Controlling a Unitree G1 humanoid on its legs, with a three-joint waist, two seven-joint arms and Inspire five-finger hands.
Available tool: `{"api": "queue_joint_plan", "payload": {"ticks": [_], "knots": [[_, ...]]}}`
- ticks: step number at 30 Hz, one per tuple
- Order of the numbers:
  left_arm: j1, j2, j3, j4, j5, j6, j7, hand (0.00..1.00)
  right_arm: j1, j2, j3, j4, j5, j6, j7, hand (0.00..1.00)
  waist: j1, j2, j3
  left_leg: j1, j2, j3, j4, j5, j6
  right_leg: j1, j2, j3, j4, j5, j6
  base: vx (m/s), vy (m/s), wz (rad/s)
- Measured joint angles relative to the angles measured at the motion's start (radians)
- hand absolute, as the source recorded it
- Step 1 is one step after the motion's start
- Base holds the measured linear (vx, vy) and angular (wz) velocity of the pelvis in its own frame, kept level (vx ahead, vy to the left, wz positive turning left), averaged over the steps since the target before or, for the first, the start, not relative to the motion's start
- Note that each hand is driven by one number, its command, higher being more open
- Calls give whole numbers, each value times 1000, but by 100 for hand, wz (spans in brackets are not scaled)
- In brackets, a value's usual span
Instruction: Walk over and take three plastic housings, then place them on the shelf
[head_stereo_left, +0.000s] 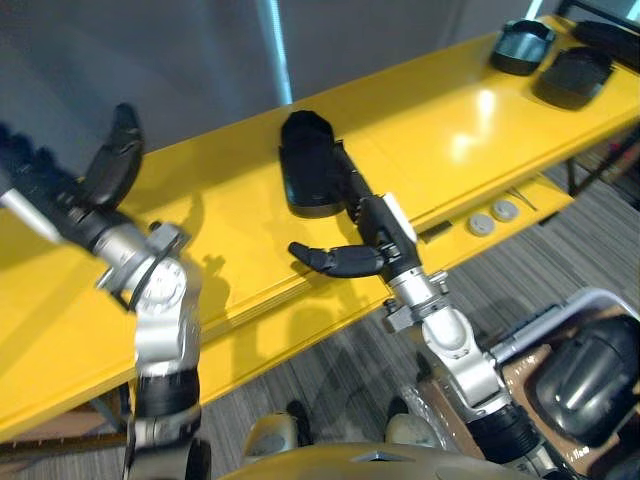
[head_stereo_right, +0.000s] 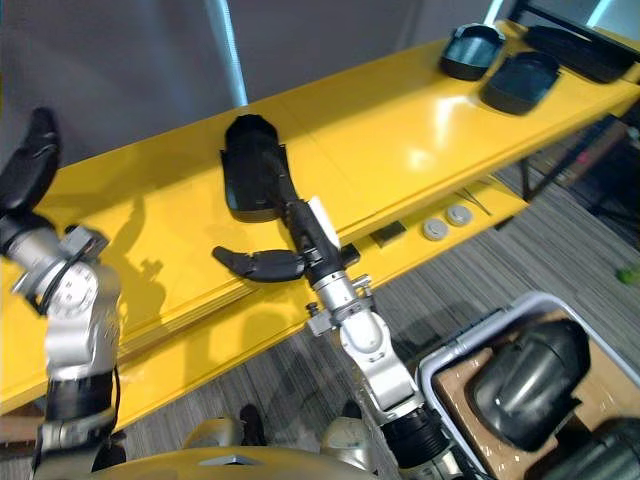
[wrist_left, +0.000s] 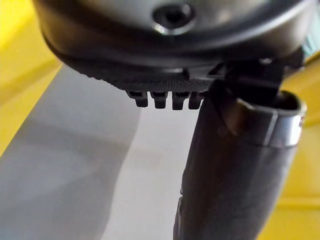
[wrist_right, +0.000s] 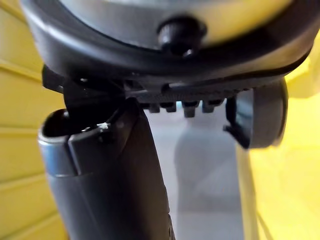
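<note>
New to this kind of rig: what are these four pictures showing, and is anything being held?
This is a humanoid robot. The two wide pictures come from the paired cameras in its head, looking down; the two close-ups come from a camera on each wrist, looking along that hand. In front runs a yellow shelf. The right robot hand hovers with straight fingers by a black plastic housing resting on the shelf, thumb spread, not gripping it. The left robot hand hovers open at the left, holding nothing. More housings sit at the shelf's far right end, and a white-rimmed crate below holds dark rounded parts.
</note>
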Motion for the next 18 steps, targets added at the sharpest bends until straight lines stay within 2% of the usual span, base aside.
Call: {"api": "queue_joint_plan", "payload": {"ticks": [3,6,9,13,15,18], "knots": [[135,-24,-37,-62,48,0,-54,100,-10,37,40,14,2,0,-17,100,37,-4,-11,-14,-10,-26,4,1,1,8,-6,-29,-12,-2,-2,-5,2,32],[229,-32,-68,-62,37,0,-169,100,-55,72,82,72,40,0,-22,100,61,-21,-23,-28,-21,-42,9,2,3,8,-16,-49,-12,-4,-6,-29,30,18],[287,-39,-80,-62,-42,-35,-328,100,-69,82,99,108,42,0,-39,100,70,-37,-32,-58,-30,-73,26,2,6,6,-23,-83,-11,-4,-5,-12,26,29],[340,-42,-96,-62,-113,-73,-468,100,-75,109,128,174,41,6,-86,100,98,-39,-36,-60,-37,-83,26,4,9,10,-32,-93,-7,-4,-5,-5,24,11],[363,-41,-102,-62,-155,-104,-552,100,-76,121,149,206,40,36,-126,100,103,-38,-39,-61,-40,-85,26,1,6,11,-34,-95,-3,-5,-7,-11,18,6],[367,-40,-136,-62,-240,-112,-690,100,-76,133,151,245,38,68,-171,100,107,-33,-45,-61,-40,-86,26,-3,3,9,-35,-98,6,-8,-10,0,0,0]]}}
